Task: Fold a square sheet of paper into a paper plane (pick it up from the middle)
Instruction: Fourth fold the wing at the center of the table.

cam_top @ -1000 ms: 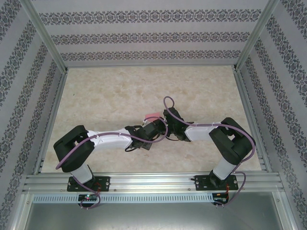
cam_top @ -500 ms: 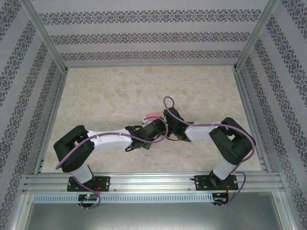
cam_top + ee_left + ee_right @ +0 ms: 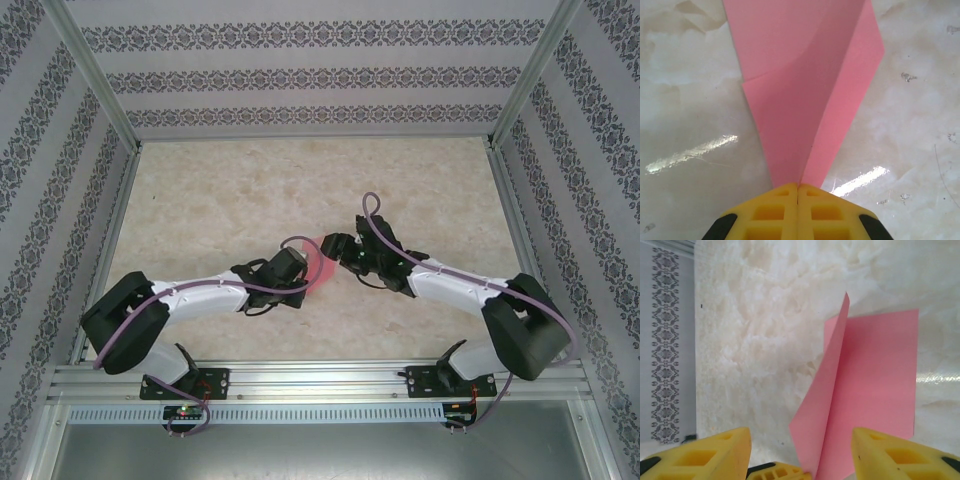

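The left gripper (image 3: 798,191) is pinched together on the narrow end of the paper (image 3: 805,90), probably to anchor the centre crease. From there the sheet fans away in a shallow V over the table (image 3: 685,100). The right gripper (image 3: 801,445) stands spread, a jaw on either side of the raised flap without touching it, seemingly ready to press. From above, the paper sits between both grippers, mid-table.

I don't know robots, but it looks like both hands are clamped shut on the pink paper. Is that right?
Not quite: only the left hand is clamped shut on the pink paper. The right wrist view shows the right hand open, with its yellow fingers spread wide apart and the creased paper between them.
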`<state>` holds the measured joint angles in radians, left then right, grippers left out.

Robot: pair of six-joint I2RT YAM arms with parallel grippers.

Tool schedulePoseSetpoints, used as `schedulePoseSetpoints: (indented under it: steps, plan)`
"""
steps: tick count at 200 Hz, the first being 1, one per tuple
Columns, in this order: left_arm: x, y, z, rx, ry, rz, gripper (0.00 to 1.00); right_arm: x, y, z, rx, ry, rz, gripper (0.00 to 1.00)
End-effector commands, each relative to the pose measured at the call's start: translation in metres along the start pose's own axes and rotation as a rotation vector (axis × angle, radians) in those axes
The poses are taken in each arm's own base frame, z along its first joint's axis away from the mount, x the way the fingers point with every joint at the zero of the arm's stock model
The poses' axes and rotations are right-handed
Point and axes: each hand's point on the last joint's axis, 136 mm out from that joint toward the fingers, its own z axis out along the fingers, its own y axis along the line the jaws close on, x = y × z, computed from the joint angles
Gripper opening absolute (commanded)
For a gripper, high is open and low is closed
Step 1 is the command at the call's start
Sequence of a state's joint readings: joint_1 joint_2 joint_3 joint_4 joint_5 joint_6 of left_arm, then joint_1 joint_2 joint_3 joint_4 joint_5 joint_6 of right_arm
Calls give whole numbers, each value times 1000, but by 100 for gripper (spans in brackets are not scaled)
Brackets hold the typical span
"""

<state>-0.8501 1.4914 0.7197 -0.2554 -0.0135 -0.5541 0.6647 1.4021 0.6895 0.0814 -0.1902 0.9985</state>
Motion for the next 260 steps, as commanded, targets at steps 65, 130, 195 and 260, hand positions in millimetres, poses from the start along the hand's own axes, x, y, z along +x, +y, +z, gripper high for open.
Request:
schedulePoseSetpoints:
  steps: [65, 130, 195, 260]
  plan:
    - [-13, -10, -4, 368, 10, -160, 4, 22, 13, 14, -46, 87, -113, 37]
    - [-11, 2, 3, 433, 54, -259, 4, 41, 33, 54, -103, 176, -114, 19]
    - [-9, 13, 8, 436, 79, -305, 4, 43, 25, 80, -86, 204, -85, 17]
    - [-9, 23, 10, 421, 85, -332, 9, 40, 4, 93, -27, 203, -57, 17]
